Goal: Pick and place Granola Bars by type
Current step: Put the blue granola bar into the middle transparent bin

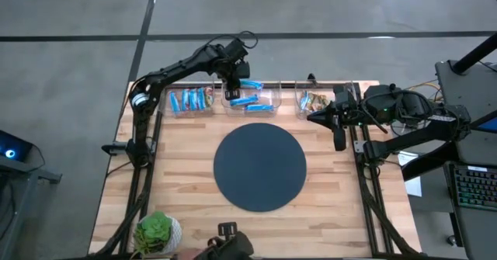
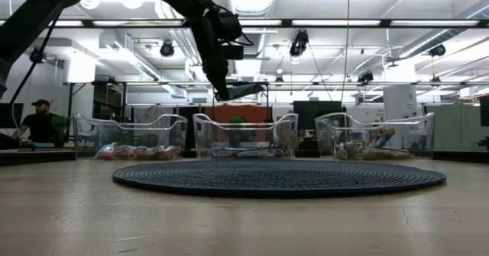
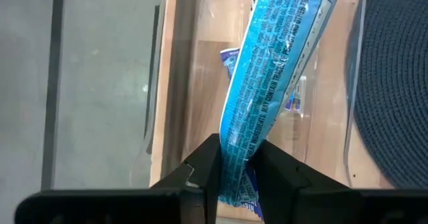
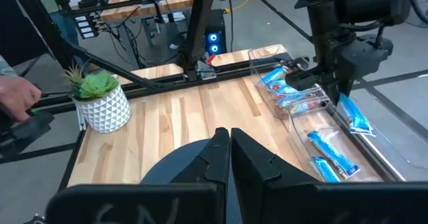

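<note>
A bright blue granola bar [image 3: 274, 70] hangs in my left gripper [image 1: 233, 83], above the middle one [image 1: 250, 102] of three clear bins at the table's far edge. That bin holds more bright blue bars. The left bin [image 1: 190, 101] holds blue bars with red and white, and the right bin [image 1: 314, 101] holds brown-tan ones. In the low view the held bar [image 2: 244, 90] is well above the bin walls. My right gripper [image 4: 229, 144] waits shut and empty, high over the table's right side [image 1: 339, 120]. My left gripper pinches the bright blue bar by one end [image 3: 234, 164] between its two fingers [image 3: 204, 167]. The fingers slant down from above. The rest of the bar sticks out past the fingertips toward the table's right, about level and lifted clear above the middle bin.
A large dark round mat [image 1: 260, 167] lies in the middle of the wooden table. A potted succulent [image 1: 159, 230] stands at the near left corner. A person's hand [image 4: 17, 97] shows at the table's near edge.
</note>
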`<action>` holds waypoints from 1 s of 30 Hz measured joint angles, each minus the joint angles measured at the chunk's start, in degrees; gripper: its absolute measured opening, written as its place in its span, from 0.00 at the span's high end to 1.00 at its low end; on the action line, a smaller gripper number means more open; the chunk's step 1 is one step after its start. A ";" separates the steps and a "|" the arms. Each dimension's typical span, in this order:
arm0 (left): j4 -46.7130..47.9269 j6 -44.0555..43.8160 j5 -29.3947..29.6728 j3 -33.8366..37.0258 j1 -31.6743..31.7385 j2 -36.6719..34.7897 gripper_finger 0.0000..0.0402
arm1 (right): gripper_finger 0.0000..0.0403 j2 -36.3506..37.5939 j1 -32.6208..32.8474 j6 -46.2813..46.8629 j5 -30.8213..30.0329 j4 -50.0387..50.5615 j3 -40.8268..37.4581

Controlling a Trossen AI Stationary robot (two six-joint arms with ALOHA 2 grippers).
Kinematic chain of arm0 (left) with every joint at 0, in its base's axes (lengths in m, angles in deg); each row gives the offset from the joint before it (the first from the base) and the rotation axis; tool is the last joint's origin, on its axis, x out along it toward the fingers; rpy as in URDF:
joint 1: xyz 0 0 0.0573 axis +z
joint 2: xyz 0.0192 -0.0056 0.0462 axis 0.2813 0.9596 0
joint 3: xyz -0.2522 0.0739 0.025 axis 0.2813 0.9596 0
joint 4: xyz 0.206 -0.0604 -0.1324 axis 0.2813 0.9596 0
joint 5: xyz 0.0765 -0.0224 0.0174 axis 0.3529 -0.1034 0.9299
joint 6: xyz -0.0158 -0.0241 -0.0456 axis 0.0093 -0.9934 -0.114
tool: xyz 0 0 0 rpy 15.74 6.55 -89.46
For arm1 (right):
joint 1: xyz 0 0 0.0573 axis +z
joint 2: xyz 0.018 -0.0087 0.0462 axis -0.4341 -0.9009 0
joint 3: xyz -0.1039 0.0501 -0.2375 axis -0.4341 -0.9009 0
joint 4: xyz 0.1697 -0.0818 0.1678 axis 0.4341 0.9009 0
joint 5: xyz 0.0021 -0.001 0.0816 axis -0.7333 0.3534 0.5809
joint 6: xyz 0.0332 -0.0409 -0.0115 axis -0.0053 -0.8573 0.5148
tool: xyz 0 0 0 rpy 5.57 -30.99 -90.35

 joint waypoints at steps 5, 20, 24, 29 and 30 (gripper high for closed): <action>-2.39 -1.56 -0.68 2.28 0.20 0.00 0.85 | 0.98 0.00 0.00 0.00 -0.40 0.00 0.00; -11.52 -7.84 -1.68 14.76 1.02 0.00 0.85 | 0.98 0.00 -0.02 0.20 -0.45 0.00 0.00; -12.58 -9.07 -1.62 16.25 1.26 0.00 0.85 | 0.98 0.00 -0.02 0.20 -0.45 0.00 0.00; -12.86 -9.07 -1.66 16.43 1.23 0.00 0.85 | 0.98 0.00 -0.07 0.20 -0.44 0.00 0.00; -13.05 -9.07 -1.65 16.43 1.25 0.00 0.85 | 0.98 0.00 -0.05 0.20 -0.44 0.00 0.00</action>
